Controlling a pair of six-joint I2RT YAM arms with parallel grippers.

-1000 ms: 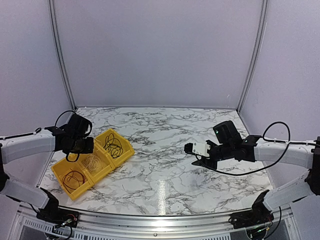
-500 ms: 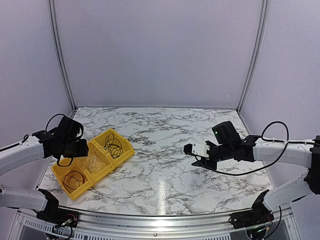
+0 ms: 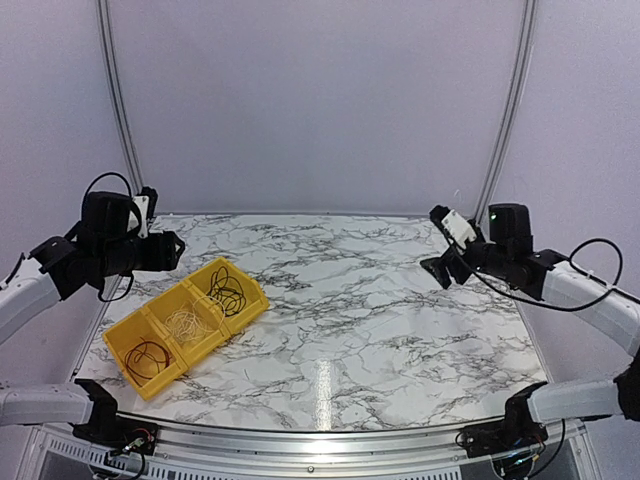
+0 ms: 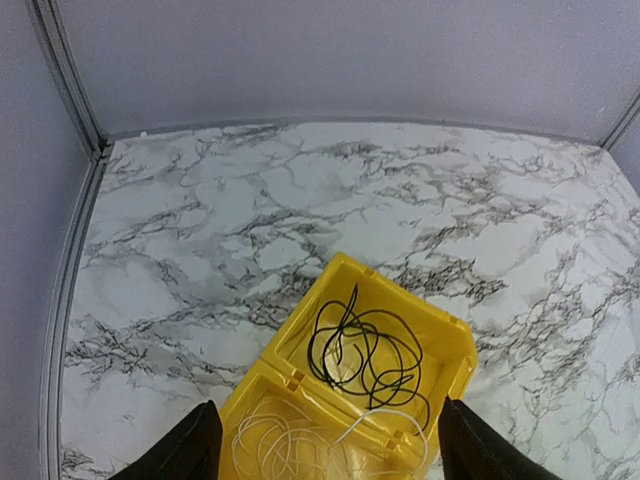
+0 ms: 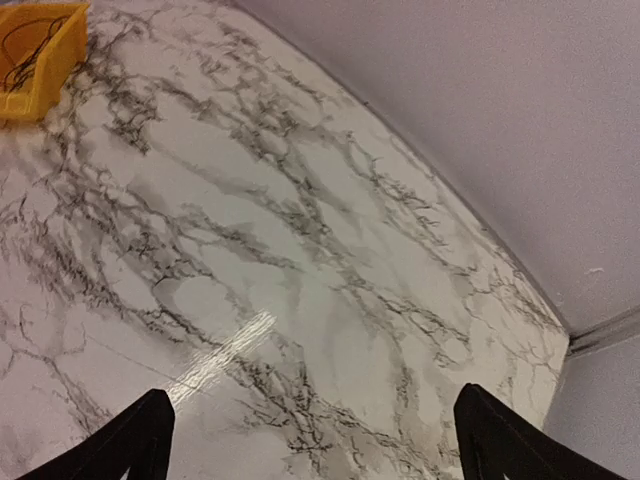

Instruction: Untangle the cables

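The cables lie in a yellow three-compartment bin [image 3: 251,303] at the left of the table. A black cable [image 3: 228,290] fills the far compartment, a white one [image 3: 185,322] the middle, and a dark loop [image 3: 148,357] the near one. My left gripper [image 3: 163,250] hangs open high above the bin's far-left side, holding nothing. In the left wrist view the black cable [image 4: 370,350] and white cable [image 4: 290,445] show between its spread fingers, with one white strand arching over the divider. My right gripper [image 3: 447,250] is open and empty above the table's right side.
The marble table [image 3: 340,310] is ringed by pale walls with metal corner posts [image 3: 118,110]. The bin's corner [image 5: 35,55] shows at the top left of the right wrist view, far from the right gripper [image 5: 315,430]. The left gripper [image 4: 328,430] looks down at the bin's rim [image 4: 455,330].
The left gripper opened and rose up and back from the bin. The right arm lifted and drew back to the right, its jaws opening wider.
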